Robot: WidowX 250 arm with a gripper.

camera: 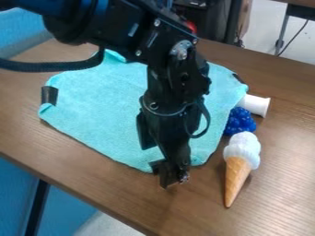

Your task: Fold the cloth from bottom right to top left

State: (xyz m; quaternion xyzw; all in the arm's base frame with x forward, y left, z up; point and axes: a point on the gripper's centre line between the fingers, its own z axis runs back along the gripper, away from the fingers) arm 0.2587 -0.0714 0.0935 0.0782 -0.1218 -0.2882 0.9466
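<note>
Hanging at the near edge of the cloth (98, 106), the gripper (170, 176) perhaps touches it. Clenched or released, I can't tell.

Ice-cream cone (239, 161), blue cluster (240, 122), white cylinder (255, 104) (sideways)

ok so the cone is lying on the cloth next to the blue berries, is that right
Not quite: the camera view shows the cone lying on the table, beside the cloth, not on it. It is next to the blue berries, as you say.
</note>
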